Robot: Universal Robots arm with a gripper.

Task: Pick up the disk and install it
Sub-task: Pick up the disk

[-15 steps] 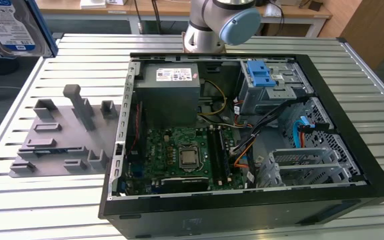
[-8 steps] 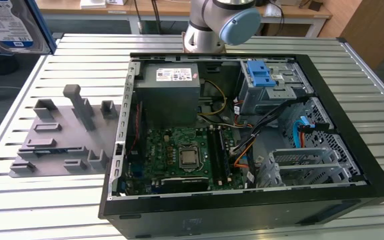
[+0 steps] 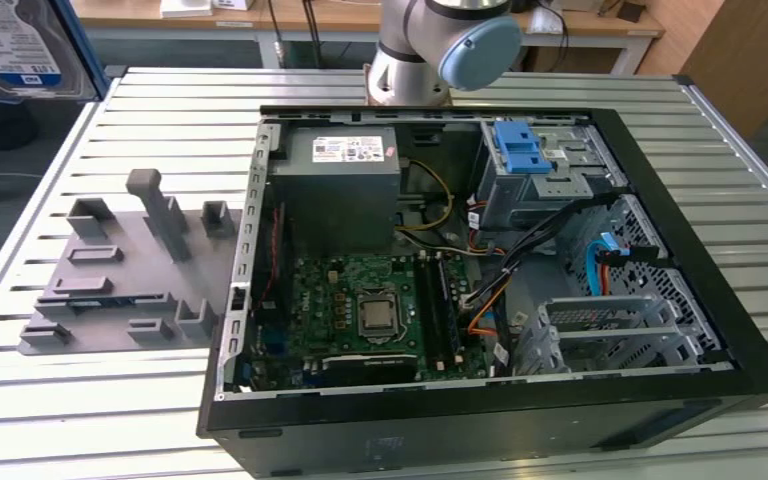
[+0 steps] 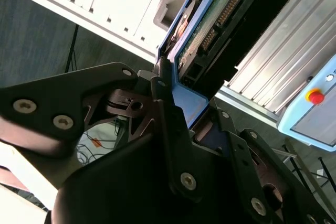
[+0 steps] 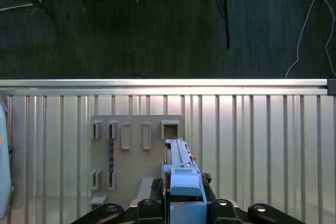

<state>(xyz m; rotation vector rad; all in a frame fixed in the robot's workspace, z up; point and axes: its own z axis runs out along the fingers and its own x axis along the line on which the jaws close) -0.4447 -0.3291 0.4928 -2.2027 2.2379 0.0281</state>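
Observation:
The disk (image 3: 17,48) hangs high at the exterior view's upper left, off the table's corner, its white-and-blue label facing the camera. In both wrist views my gripper (image 4: 185,109) is shut on the disk's blue carrier frame (image 5: 183,182), black fingers (image 4: 167,103) pressing on either side. The drive's green circuit board and connector (image 4: 212,27) point away from the wrist. In the first wrist view the disk stands on edge above the grey fixture plate (image 5: 136,145).
An open computer case (image 3: 491,260) lies on the slatted metal table (image 3: 157,100), holding a grey power supply (image 3: 344,185), a motherboard (image 3: 364,310), a blue latch (image 3: 523,148) on the drive bay and a metal cage (image 3: 624,330). The grey fixture plate (image 3: 124,270) lies beside the case.

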